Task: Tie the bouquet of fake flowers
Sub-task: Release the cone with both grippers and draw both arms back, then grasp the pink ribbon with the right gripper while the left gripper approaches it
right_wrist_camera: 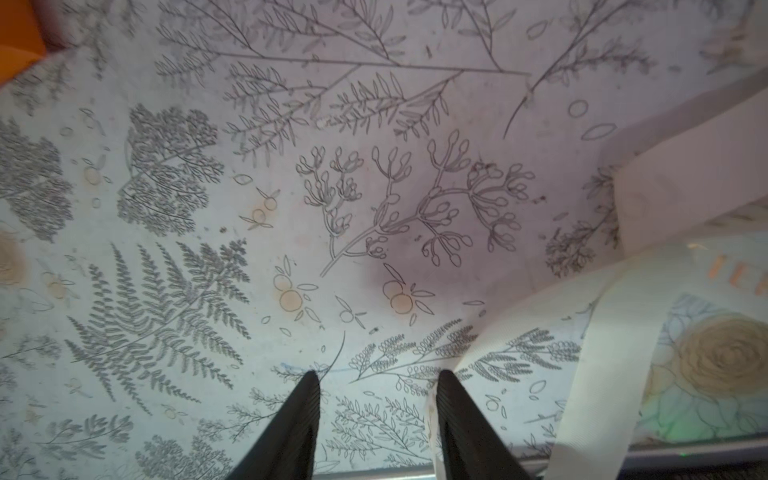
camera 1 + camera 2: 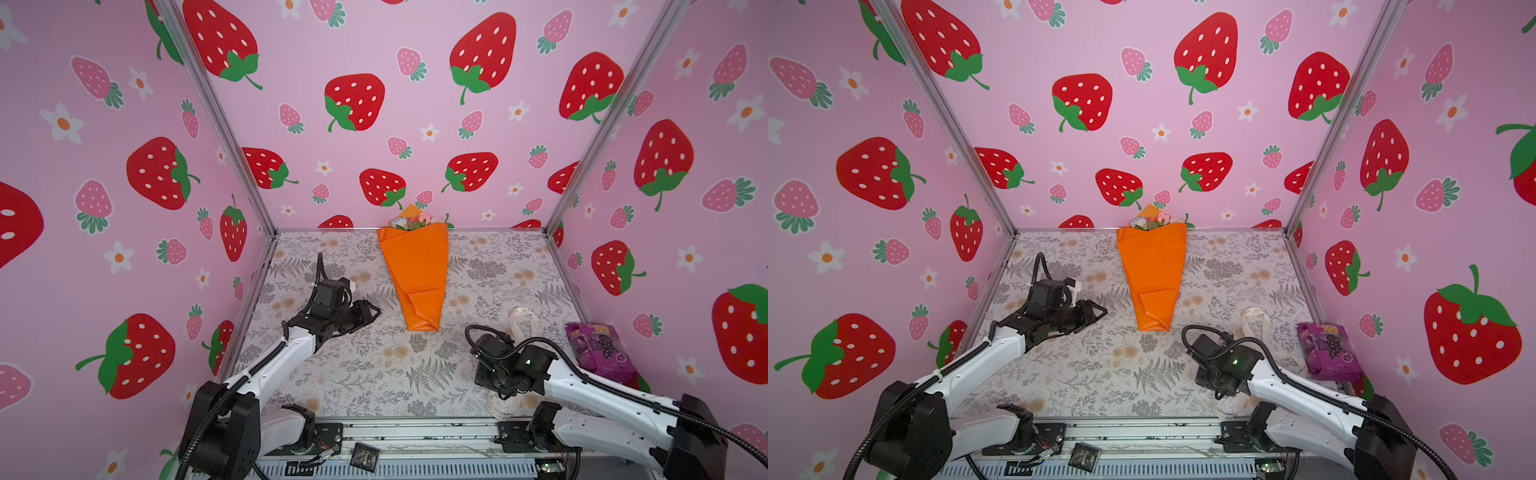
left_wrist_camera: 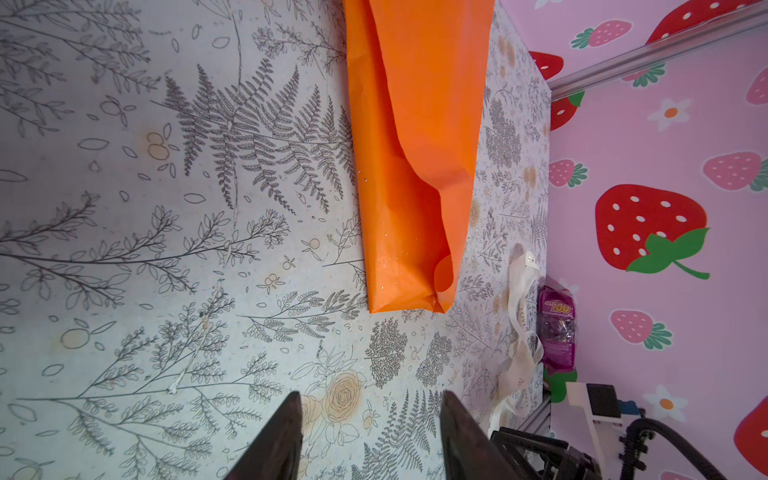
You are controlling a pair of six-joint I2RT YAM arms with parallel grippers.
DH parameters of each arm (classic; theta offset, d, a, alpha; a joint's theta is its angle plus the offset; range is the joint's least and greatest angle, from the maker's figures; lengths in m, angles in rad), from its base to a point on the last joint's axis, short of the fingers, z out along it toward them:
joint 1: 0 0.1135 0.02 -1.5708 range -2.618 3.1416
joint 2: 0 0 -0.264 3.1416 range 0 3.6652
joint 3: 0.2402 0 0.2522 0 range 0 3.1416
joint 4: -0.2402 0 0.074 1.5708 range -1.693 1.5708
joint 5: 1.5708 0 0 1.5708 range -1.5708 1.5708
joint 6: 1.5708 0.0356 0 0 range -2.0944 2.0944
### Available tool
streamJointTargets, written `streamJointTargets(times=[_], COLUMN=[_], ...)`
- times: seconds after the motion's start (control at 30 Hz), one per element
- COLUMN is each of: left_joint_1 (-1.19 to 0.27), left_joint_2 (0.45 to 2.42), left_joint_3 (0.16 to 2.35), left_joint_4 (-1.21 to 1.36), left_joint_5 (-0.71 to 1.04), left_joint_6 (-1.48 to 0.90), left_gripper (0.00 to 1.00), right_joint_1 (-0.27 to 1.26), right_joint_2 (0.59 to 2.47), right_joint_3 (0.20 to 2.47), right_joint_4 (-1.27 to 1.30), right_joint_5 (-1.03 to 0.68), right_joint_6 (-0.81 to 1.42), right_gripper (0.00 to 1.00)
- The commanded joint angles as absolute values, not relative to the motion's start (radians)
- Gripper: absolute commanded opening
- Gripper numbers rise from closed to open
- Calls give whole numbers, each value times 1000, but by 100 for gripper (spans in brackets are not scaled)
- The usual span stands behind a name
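My left jaws stand parted over the grey floral-printed worktop point(image 2: 374, 365), and only bare worktop shows between them, so they hold nothing. They point toward the narrow end of the bouquet of fake flowers point(image 2: 415, 274), which is near them but apart. The bouquet is wrapped in an orange paper cone and lies at the far middle, with its blooms at the back wall. My right jaws are also parted and empty, low near the front edge. The cream fabric ribbon point(image 1: 602, 332) lies just beside one finger point(image 1: 469, 428); I cannot tell if it touches.

Pink strawberry-and-flower print walls point(image 2: 374, 50), joined by silver metal posts point(image 2: 216, 112), enclose a grey floral-print floor point(image 2: 374, 374).
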State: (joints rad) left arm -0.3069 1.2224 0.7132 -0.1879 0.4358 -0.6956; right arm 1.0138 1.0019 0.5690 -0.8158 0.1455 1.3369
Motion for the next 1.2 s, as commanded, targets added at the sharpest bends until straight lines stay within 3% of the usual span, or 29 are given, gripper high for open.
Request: streamJointTargets(times=[0.0, 0.27, 0.47, 0.53, 0.6, 0.77, 0.87, 1.03, 1.17], left_joint_1=[-307, -304, -303, -298, -295, -294, -295, -317, -397], left_joint_2=[1196, 1179, 1164, 1163, 1156, 1125, 1110, 1126, 1161], left_joint_3=[727, 707, 720, 724, 730, 741, 730, 716, 692], left_joint_4=[-222, -235, -271, -278, -286, -275, -237, -165, -83], left_joint_5=[416, 409, 393, 398, 401, 443, 514, 679, 745], left_joint_6=[-666, -667, -649, -646, -647, -638, -645, -646, -653], left_gripper=[55, 54, 54, 54, 54, 50, 51, 60, 65], right_joint_1=[1053, 1086, 1088, 1087, 1088, 1066, 1024, 910, 882], right_joint_2=[1015, 973, 967, 974, 991, 1075, 1135, 1227, 1257], right_joint_3=[565, 496, 418, 459, 526, 687, 746, 717, 723], right_joint_4=[-895, -888, -727, -717, -695, -442, -214, 145, 244], right_joint_5=[201, 181, 114, 143, 176, 145, 80, -90, -142], right_joint_6=[1462, 1501, 1469, 1442, 1373, 1123, 1035, 1080, 1096], right_gripper=[50, 51, 42, 24, 13, 1, 1, 1, 0])
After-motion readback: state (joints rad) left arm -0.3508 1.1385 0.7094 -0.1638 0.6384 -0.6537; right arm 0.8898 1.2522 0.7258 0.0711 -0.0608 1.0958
